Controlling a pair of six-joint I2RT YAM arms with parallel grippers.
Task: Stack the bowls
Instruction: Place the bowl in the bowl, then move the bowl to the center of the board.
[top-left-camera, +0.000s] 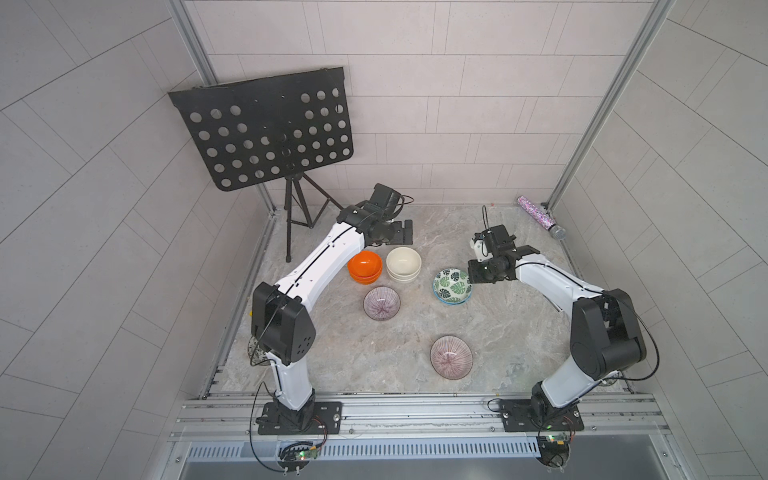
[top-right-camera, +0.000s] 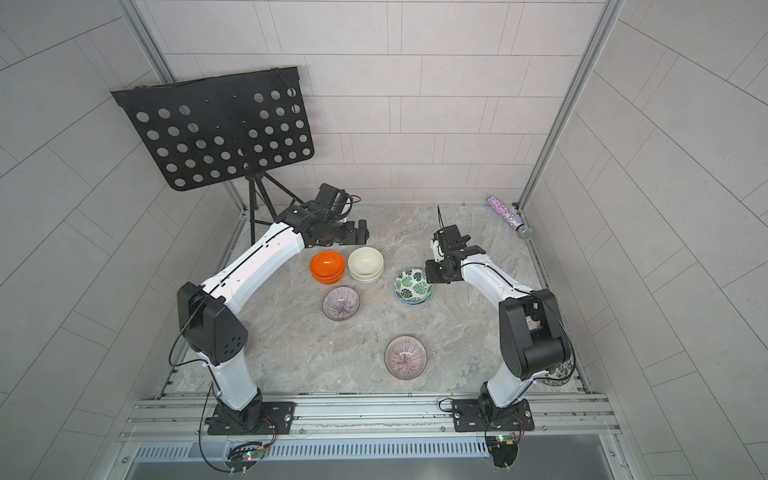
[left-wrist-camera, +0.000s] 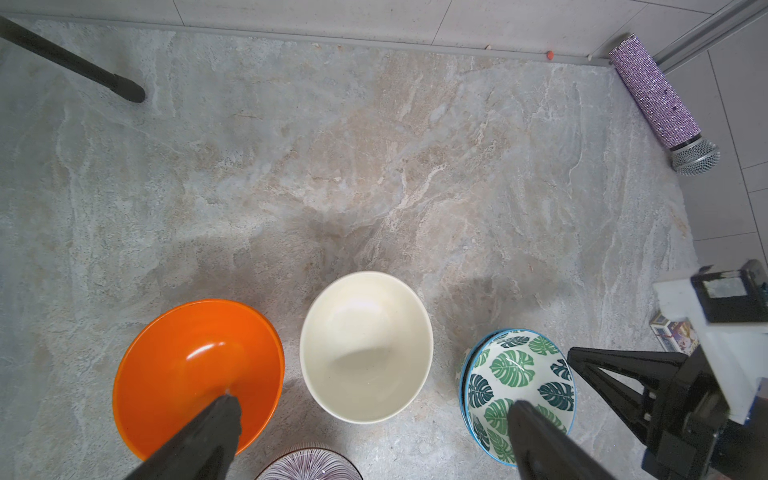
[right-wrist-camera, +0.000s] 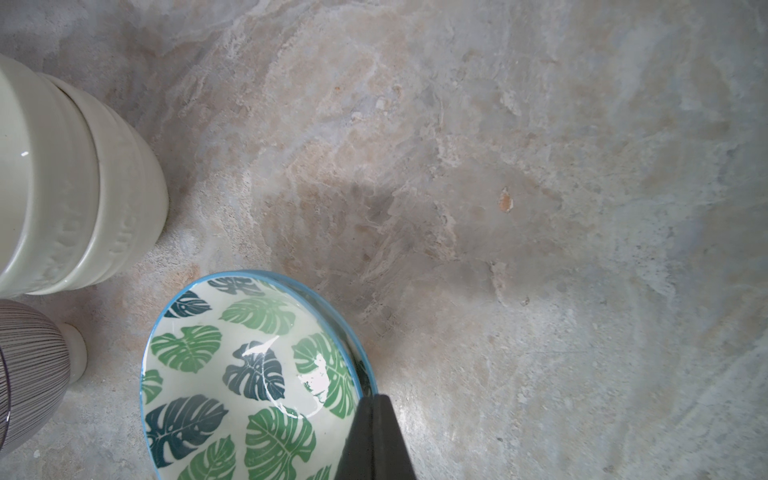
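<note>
The left tool (left-wrist-camera: 374, 403) hangs spread wide above the far part of the marble-patterned desk (top-left-camera: 374, 374) and holds nothing. In its wrist view its two fingers (left-wrist-camera: 208, 432) show on either side of the cream bowls (top-left-camera: 403, 264). The right tool (right-wrist-camera: 374, 403) is pressed together with nothing between its tips. It sits at the rim of the leaf-print bowls (top-left-camera: 452, 286), on the side toward its own arm, but I cannot tell whether it touches that rim.

Three pairs are nested. The orange bowls (top-left-camera: 365, 267) stand just beside the cream bowls, and the leaf-print bowls stand to their right. The upper leaf-print bowl is askew, so the blue rim of the lower one shows along one side.

The striped ones lie single and apart — the far purple striped bowl (top-left-camera: 381, 303) is just in front of the orange and cream stacks, and the near purple striped bowl (top-left-camera: 451, 356) is closer to the front edge. A dark-patterned bowl (top-right-camera: 561, 371) shows partly behind the right arm.

A black music stand (top-left-camera: 266, 129) fills the far left corner, and a glittery microphone (top-left-camera: 540, 218) lies in the far right one.
</note>
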